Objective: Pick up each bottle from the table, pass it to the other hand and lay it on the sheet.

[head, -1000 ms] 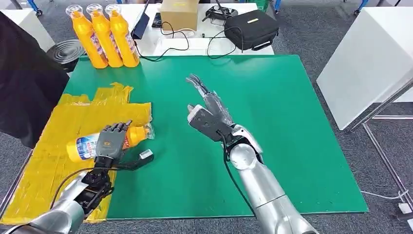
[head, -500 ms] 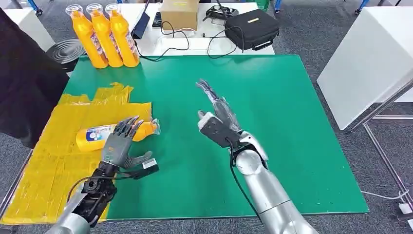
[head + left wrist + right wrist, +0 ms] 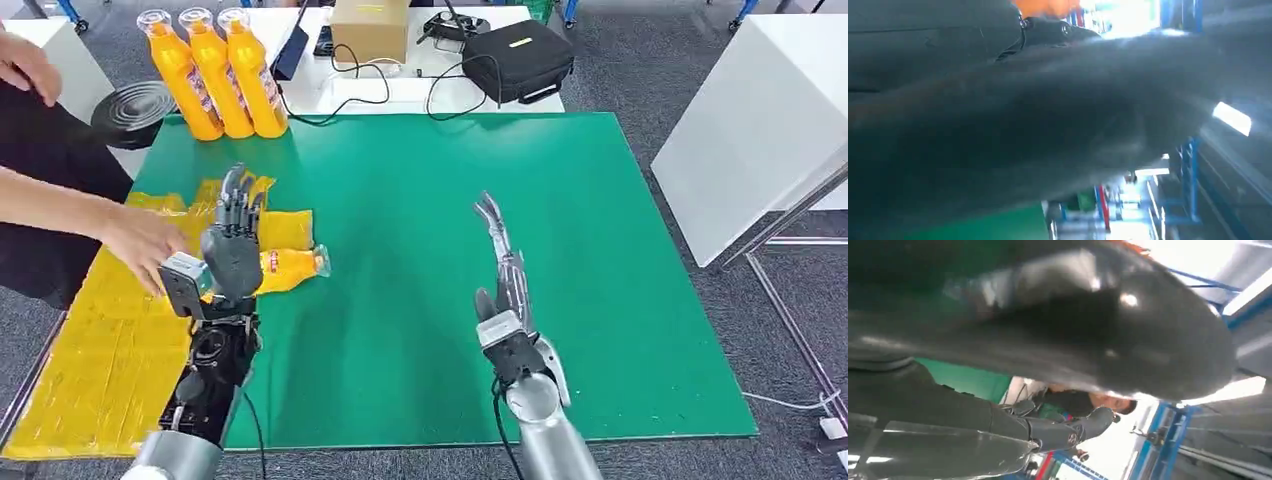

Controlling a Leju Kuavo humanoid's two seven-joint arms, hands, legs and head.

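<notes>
Three upright orange plastic bottles (image 3: 215,70) stand at the green tabletop's (image 3: 420,200) far left corner. A person's hand (image 3: 140,245) reaches over the crumpled yellow sheet (image 3: 90,350), just beside the raised left hand (image 3: 232,250), fingers spread, empty. An orange labelled bottle (image 3: 285,268) lies on the sheet's edge behind it. The right hand (image 3: 505,290) hovers, fingers straight, empty, over open green surface.
</notes>
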